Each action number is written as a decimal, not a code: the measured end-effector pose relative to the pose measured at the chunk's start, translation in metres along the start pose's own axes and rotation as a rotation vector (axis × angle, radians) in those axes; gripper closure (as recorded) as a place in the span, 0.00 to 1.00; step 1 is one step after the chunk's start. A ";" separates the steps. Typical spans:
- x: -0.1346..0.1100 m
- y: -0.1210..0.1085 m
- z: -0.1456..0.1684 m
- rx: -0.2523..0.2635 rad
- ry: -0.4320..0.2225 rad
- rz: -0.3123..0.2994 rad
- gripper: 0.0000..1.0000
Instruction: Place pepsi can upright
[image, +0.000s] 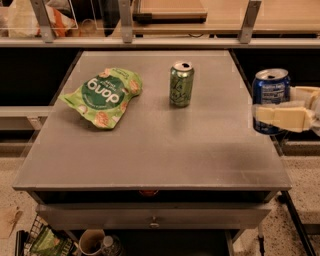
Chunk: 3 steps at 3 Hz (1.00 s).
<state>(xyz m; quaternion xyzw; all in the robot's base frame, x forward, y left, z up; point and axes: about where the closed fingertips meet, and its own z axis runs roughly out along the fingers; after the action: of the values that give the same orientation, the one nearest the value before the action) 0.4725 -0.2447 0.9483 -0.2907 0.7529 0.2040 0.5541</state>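
Holding the pepsi can (270, 86) upright in the gripper (278, 111), at the right edge of the grey table (150, 145) and seemingly just outside it, not yet over the tabletop. Clamped on the can, judging by the cream fingers (284, 118), one of them laid across the blue label.

Judged as the carry-in step, with the set-down not yet done. Next: bring the can leftward over bare tabletop on the right side, well apart from the upright green can (181, 84) and the green snack bag (102, 95); lower it level until the silver bottom end sits flat; then spread the claw and back out to the right without nudging the can.

The can's base hangs above table height, with the lower end showing below the finger. Cut off by the right border: the wrist and arm. Hidden behind the can: most of the far finger. Unclear too: the small red thing under the table's front lip, above the drawer (150, 216).
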 end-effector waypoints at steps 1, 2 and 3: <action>0.009 0.010 0.007 -0.039 -0.025 0.007 1.00; 0.019 0.021 0.013 -0.080 -0.053 0.014 1.00; 0.019 0.021 0.013 -0.080 -0.053 0.014 1.00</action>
<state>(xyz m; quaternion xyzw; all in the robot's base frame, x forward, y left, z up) 0.4636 -0.2253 0.9258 -0.3020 0.7313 0.2451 0.5603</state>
